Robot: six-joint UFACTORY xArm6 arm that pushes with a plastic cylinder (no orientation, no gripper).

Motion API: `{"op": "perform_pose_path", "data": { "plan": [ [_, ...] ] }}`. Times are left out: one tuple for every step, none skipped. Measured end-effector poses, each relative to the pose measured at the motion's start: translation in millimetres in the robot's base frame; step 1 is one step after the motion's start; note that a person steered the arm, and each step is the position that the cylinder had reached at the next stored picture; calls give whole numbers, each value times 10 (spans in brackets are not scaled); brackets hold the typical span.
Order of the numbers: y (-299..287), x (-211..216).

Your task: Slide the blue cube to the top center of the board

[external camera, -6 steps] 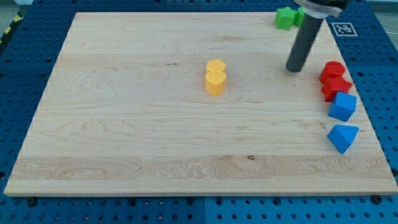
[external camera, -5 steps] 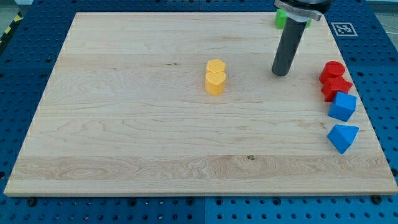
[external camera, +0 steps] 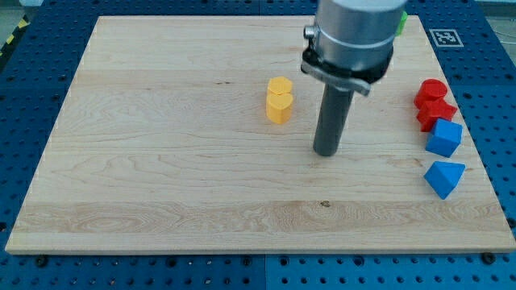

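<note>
The blue cube [external camera: 444, 138] sits near the board's right edge, just below two red blocks [external camera: 433, 103]. A second blue block, wedge-shaped [external camera: 444, 177], lies below it. My tip [external camera: 326, 151] rests on the wooden board [external camera: 161, 177] right of center, well to the left of the blue cube and not touching any block. The arm's body hides part of the board's top right.
Two yellow blocks [external camera: 279, 99] stand together left of and above my tip. A green block [external camera: 401, 22] peeks out behind the arm at the top right. A marker tag [external camera: 446, 37] lies off the board's top right corner.
My tip has moved left and down the view, from beside the red blocks near the top right to the board's middle right. No block has moved.
</note>
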State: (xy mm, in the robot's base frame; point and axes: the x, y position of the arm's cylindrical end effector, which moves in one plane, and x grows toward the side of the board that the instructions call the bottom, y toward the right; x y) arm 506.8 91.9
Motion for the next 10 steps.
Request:
{"op": "perform_pose_path", "data": {
  "plan": [
    [601,477],
    [1343,832],
    [2170,844],
    [2490,670],
    [2232,655],
    [1759,654],
    [1543,654],
    [1515,614],
    [1400,297],
    [1400,22]
  ]
}}
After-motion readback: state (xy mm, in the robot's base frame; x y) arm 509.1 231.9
